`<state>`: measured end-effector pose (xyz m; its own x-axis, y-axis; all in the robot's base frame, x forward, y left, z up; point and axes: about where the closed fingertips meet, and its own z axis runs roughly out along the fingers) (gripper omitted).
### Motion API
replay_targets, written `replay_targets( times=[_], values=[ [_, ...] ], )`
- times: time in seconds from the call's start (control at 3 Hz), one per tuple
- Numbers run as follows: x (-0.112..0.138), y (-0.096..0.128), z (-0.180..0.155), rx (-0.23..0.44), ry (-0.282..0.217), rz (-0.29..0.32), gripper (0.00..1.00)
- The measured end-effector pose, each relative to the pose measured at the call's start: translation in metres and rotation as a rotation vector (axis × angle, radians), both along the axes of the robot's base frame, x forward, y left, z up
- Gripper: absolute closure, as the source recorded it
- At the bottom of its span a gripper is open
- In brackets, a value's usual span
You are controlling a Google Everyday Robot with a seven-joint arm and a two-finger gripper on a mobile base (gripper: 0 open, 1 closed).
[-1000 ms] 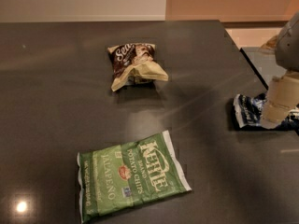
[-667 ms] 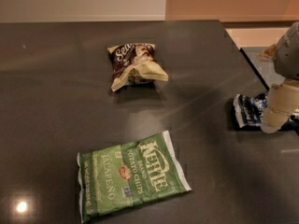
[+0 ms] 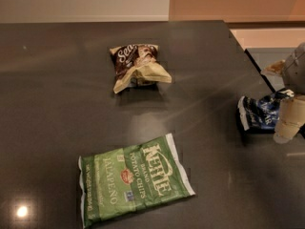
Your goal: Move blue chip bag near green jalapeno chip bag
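Now gripper [image 3: 287, 124] sits lower at blue chip bag [image 3: 257, 113] (grip unclear); green jalapeno chip bag [image 3: 136, 182] unmoved.

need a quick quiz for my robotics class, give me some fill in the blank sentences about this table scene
1. The gripper is at the ____ edge of the view, by the blue chip bag.
2. The jalapeno chip bag, nearest the camera, is ____ in colour.
3. The crumpled bag farthest back is ____ in colour.
4. The dark table holds ____ bags in all.

Missing words: right; green; brown; three.
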<state>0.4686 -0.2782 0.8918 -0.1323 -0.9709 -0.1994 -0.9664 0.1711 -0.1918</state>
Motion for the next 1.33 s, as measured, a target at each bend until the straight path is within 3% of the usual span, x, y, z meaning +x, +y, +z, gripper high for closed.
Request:
replay_targets(
  times=[0.67, 1.33],
  values=[
    [0.011, -0.029, -0.035, -0.007, 0.037, 0.014, 0.01],
    [0.014, -0.037, -0.044, -0.007, 0.055, 0.007, 0.46]
  ],
)
